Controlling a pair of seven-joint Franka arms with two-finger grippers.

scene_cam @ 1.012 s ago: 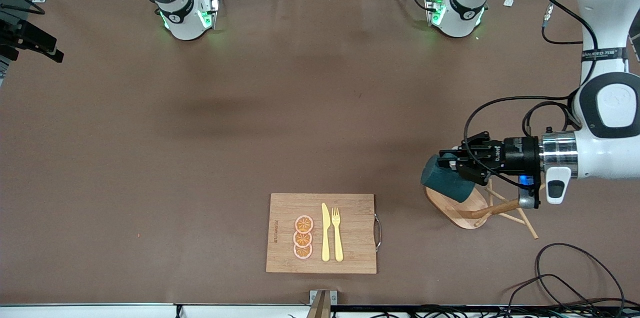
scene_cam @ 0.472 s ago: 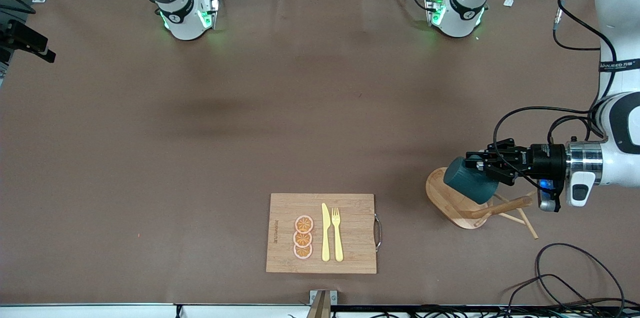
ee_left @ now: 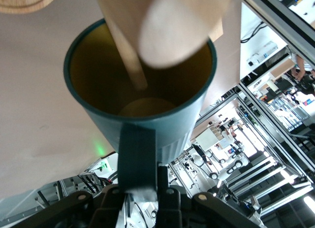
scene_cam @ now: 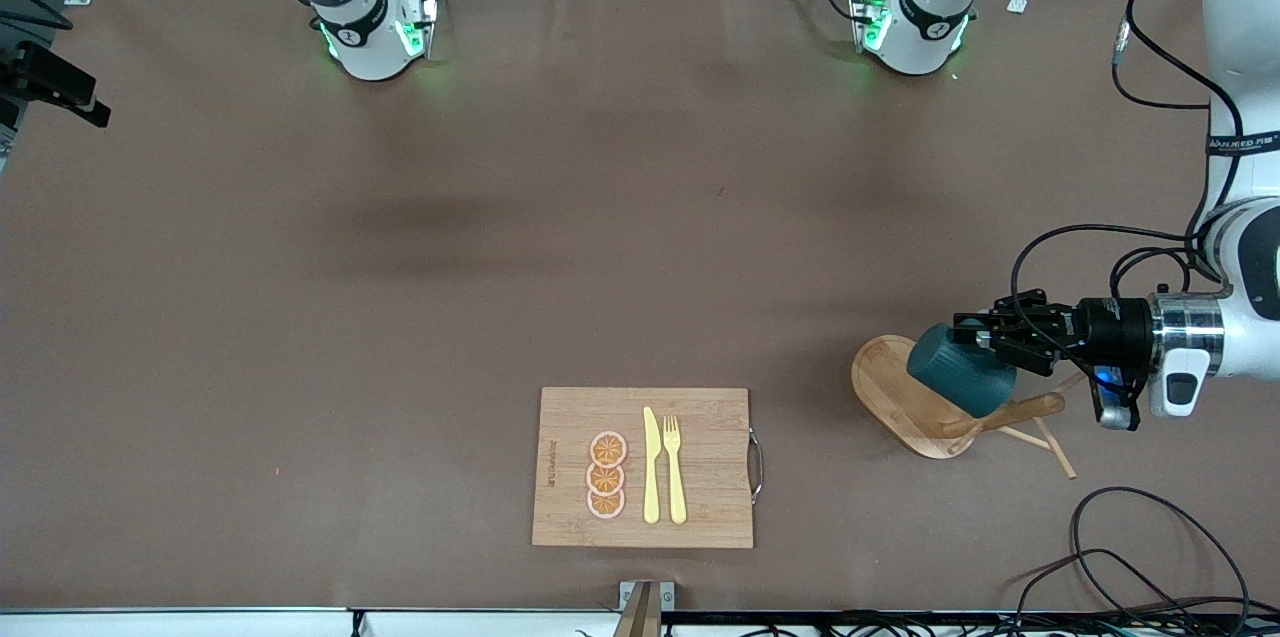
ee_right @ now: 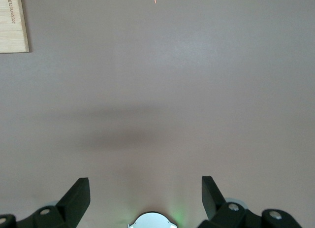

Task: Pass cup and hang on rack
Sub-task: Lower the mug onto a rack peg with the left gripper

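Note:
My left gripper [scene_cam: 968,329] is shut on the handle of the dark teal cup [scene_cam: 958,373] and holds it tilted on its side over the wooden rack [scene_cam: 888,389]. The cup sits above the oval base, right beside the post [scene_cam: 1008,412]. In the left wrist view the cup's [ee_left: 147,120] yellow inside faces the rack. A thin peg [ee_left: 127,55] reaches into its mouth, and the post's top [ee_left: 183,22] is blurred in front of the rim. The left gripper [ee_left: 146,188] clamps the handle [ee_left: 138,151]. My right gripper [ee_right: 145,189] is open and empty, high above bare table.
A bamboo cutting board [scene_cam: 700,507] with orange slices, a yellow knife and a fork lies near the table's front edge. Loose black cables [scene_cam: 1150,557] lie at the left arm's end. Thin rack pegs [scene_cam: 1052,444] stick out toward that end.
My left gripper has carried the cup across the rack's base toward the post and the left arm's end of the table. The rack has not moved.

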